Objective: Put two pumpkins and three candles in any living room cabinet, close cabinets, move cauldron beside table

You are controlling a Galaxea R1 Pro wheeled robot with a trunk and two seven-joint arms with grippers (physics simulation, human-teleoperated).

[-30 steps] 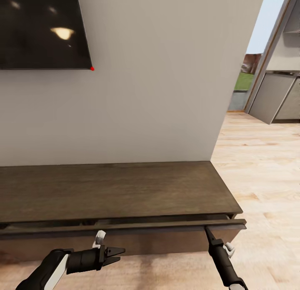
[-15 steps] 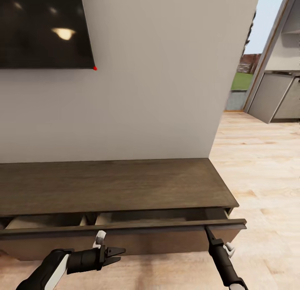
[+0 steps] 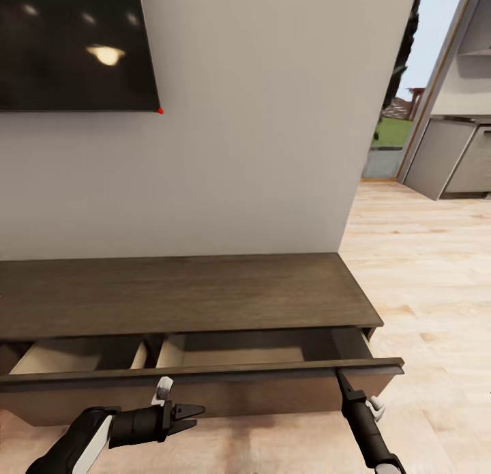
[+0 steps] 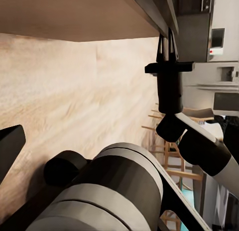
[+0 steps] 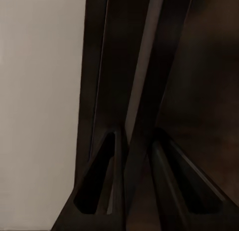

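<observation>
The long dark-brown cabinet [image 3: 184, 290] stands against the wall below me. Its pull-out front [image 3: 204, 378] is drawn out, and pale beige insides [image 3: 232, 351] with a divider show, with nothing in them. My right gripper [image 3: 339, 374] is shut on the top edge of that front near its right end; the right wrist view has its fingers [image 5: 99, 181] straddling the dark board. In the left wrist view the same gripper [image 4: 167, 46] pinches the board's edge. My left gripper [image 3: 198, 415] hangs open in front of the pull-out front, lower down, holding nothing.
A black screen [image 3: 68, 44] hangs on the pale wall above the cabinet. Light wooden floor [image 3: 423, 290] runs to the right towards grey kitchen units [image 3: 457, 167] and a glazed opening. Wooden stools [image 4: 169, 156] show beyond my right arm in the left wrist view.
The pull-out front has come out from a narrow crack to wide open, baring the beige insides. The view has backed away from the wall. Both grippers keep their places in the picture.
</observation>
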